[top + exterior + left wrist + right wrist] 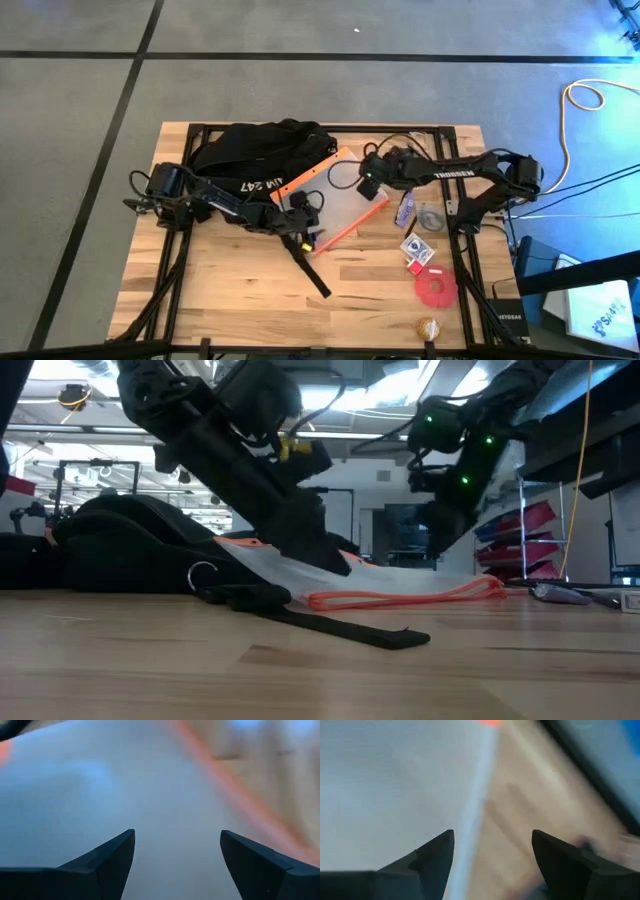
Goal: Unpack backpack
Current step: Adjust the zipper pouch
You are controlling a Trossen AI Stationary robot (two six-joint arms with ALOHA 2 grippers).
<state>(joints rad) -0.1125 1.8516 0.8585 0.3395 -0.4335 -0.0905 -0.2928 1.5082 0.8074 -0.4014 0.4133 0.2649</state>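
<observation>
Backpack (258,150) of soft black fabric lay just behind the clear orange-edged pouch (335,200), nearer the open, empty left gripper (297,214) (right gripper (368,183) likewise open, holding nothing).

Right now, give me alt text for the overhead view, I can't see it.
A black backpack lies at the far side of a wooden table, a clear orange-edged pouch beside it. The left gripper and right gripper hover open over the pouch.

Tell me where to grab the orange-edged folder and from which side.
Take the folder by its orange long edge facing the open table, probably coming in low from that side: it lies nearly flat, its other end against the backpack, and that edge looks slightly lifted in the low view.
</observation>
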